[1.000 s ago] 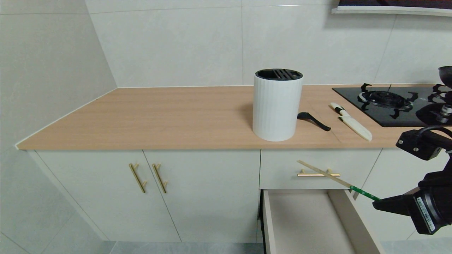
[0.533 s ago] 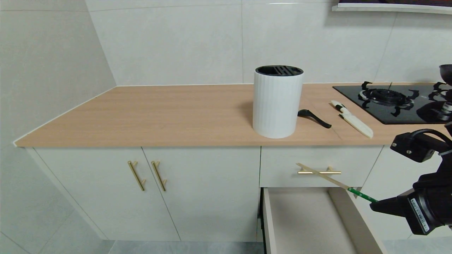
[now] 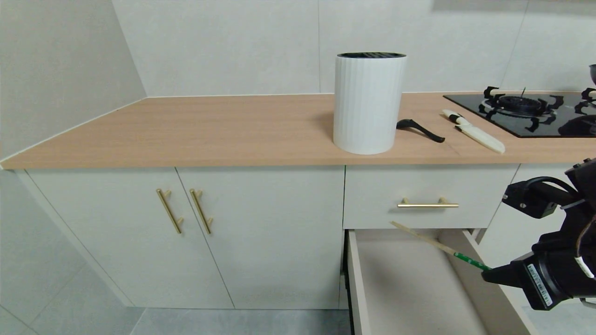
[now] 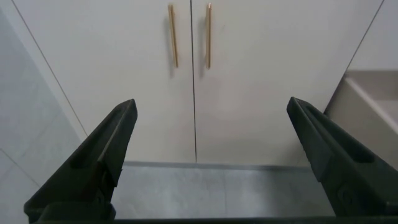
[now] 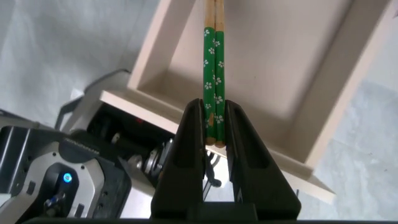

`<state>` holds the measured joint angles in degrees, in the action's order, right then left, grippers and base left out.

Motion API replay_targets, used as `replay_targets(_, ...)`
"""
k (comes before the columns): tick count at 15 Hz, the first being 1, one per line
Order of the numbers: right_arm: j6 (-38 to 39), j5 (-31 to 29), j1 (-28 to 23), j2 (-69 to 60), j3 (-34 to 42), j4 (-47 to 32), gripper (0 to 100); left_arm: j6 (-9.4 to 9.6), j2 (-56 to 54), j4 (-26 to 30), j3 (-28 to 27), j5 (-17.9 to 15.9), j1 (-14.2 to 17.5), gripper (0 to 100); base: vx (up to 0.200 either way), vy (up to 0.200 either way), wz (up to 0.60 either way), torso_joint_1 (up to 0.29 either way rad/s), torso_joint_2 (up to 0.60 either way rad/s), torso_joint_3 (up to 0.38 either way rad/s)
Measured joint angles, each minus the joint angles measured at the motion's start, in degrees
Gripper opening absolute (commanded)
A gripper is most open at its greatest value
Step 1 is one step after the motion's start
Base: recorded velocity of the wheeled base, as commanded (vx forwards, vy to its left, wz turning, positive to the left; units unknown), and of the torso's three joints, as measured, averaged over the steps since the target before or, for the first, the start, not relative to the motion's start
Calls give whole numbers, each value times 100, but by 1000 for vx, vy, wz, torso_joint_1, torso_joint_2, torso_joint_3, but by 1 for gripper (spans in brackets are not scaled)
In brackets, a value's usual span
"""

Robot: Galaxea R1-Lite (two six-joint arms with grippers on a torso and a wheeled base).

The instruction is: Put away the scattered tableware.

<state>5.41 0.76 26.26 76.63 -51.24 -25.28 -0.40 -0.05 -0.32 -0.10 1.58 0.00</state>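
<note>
My right gripper [image 3: 489, 273] is shut on a pair of wooden chopsticks [image 3: 430, 244] with green flowered ends [image 5: 211, 56], held slanting over the open lower drawer [image 3: 409, 288]. In the right wrist view the fingers [image 5: 189, 134] clamp the chopsticks' green end above the drawer's pale floor [image 5: 261, 50]. On the wooden counter [image 3: 209, 135] lie a black spoon [image 3: 419, 129] and a white knife [image 3: 475, 131], both to the right of a white ribbed utensil holder [image 3: 368, 102]. My left gripper [image 4: 211, 162] is open, low in front of the cabinet doors [image 4: 193, 74].
A black gas hob [image 3: 531, 111] sits at the counter's right end. A shut drawer with a gold handle [image 3: 427, 204] is above the open one. Two cabinet doors with gold handles [image 3: 184, 216] stand to the left. Grey floor tiles [image 4: 205, 193] lie below.
The head camera has dropped, so the whole scene sits higher in the picture. The chopstick tips have gone from in front of the upper drawer handle down over the open drawer.
</note>
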Motion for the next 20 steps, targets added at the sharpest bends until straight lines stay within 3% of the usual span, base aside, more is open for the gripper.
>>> replay_targets(6, 5, 0, -5, 308, 0, 5, 0, 0, 0, 10, 2, 0, 0, 100, 0, 0, 0, -113, 430, 303)
replay_targets(12, 20, 0, -5, 457, -2, 52, 0, -2, 0, -1, 0, 0, 0, 100, 0, 0, 0, -17, 58, 33)
replay_targets(17, 68, -10, -22, 958, 2, 525, 0, 0, 0, -1, 0, 0, 0, 100, 0, 0, 0, 0, 0, 0)
replay_targets(20, 430, -55, -27, 1705, -5, 1231, 0, 2, 0, -1, 0, -2, 0, 100, 0, 0, 0, 0, 0, 0)
